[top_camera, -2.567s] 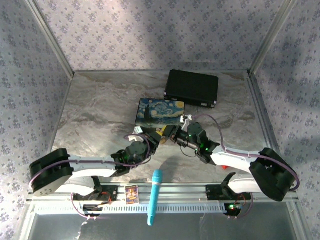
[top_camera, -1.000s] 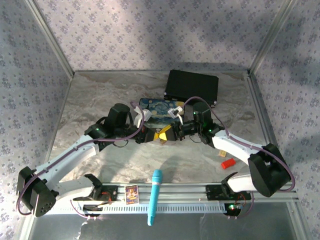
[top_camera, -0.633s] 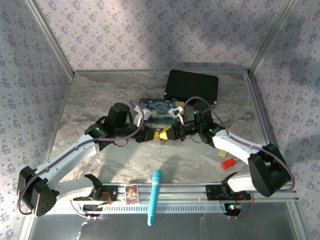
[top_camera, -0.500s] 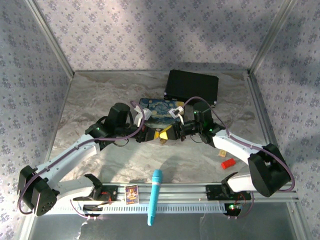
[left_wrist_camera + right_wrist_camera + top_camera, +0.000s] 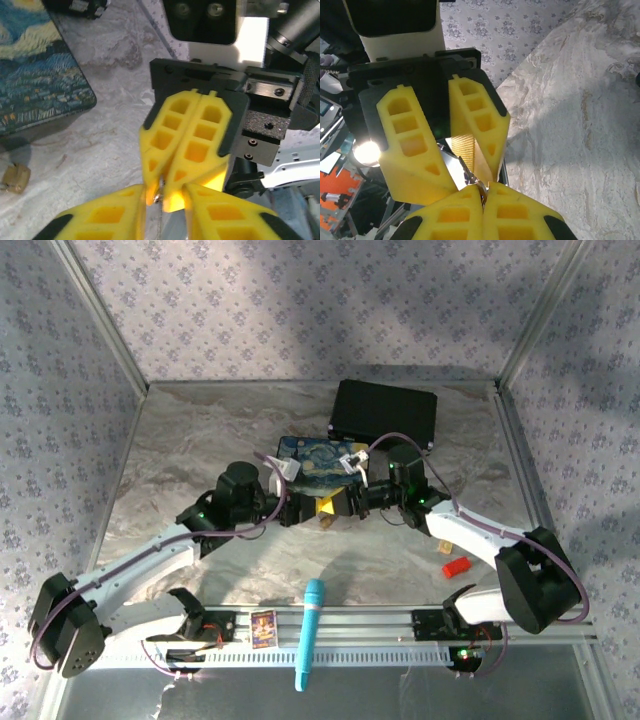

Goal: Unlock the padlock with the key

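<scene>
Padlock (image 5: 462, 147) on the table, right fingers (image 5: 515, 215) seemingly pinching key (image 5: 470, 176).

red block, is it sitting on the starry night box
No, the red block lies on the table near its right edge, well apart from the Starry Night box.

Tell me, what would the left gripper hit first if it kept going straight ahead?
Most likely the right gripper: its yellow fingers face the left gripper nearly tip to tip, with a small metal piece between them; the gap is hard to judge.
</scene>
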`<move>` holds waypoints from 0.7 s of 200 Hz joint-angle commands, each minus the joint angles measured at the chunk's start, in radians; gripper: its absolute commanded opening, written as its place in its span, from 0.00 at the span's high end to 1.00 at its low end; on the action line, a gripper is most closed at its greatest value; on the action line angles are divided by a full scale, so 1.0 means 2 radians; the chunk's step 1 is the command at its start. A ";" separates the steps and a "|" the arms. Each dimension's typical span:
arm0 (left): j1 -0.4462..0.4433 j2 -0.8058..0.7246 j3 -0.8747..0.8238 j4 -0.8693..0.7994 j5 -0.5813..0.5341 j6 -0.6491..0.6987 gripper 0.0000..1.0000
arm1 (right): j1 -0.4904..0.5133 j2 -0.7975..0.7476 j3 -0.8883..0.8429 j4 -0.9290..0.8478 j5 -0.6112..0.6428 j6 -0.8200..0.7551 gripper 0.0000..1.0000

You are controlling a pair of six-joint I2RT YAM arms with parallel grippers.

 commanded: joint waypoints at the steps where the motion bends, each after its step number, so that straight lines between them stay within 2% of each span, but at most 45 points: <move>1: -0.019 -0.018 -0.003 0.059 -0.025 -0.013 0.84 | 0.006 0.004 0.001 0.025 0.014 0.012 1.00; 16: -0.019 -0.018 -0.007 0.060 -0.026 -0.020 1.00 | 0.008 0.006 0.001 0.031 0.014 0.016 1.00; 31: -0.018 -0.018 -0.007 0.051 -0.026 -0.022 1.00 | 0.009 0.005 0.000 0.033 0.017 0.019 0.98; 39: -0.018 -0.020 -0.010 0.051 -0.028 -0.024 1.00 | 0.009 0.003 0.001 0.030 0.020 0.019 0.91; 52: -0.016 -0.024 -0.010 0.048 -0.029 -0.028 1.00 | 0.005 -0.002 -0.003 0.031 0.019 0.019 0.75; 68: -0.013 -0.029 -0.007 0.039 -0.024 -0.028 1.00 | -0.008 -0.009 -0.012 0.043 0.019 0.024 0.66; 116: -0.010 -0.029 -0.007 0.040 -0.010 -0.031 1.00 | -0.007 -0.016 -0.010 0.064 0.009 0.049 0.64; 140: -0.009 -0.036 -0.008 0.040 -0.017 -0.035 1.00 | -0.023 -0.022 -0.016 0.067 0.011 0.052 0.64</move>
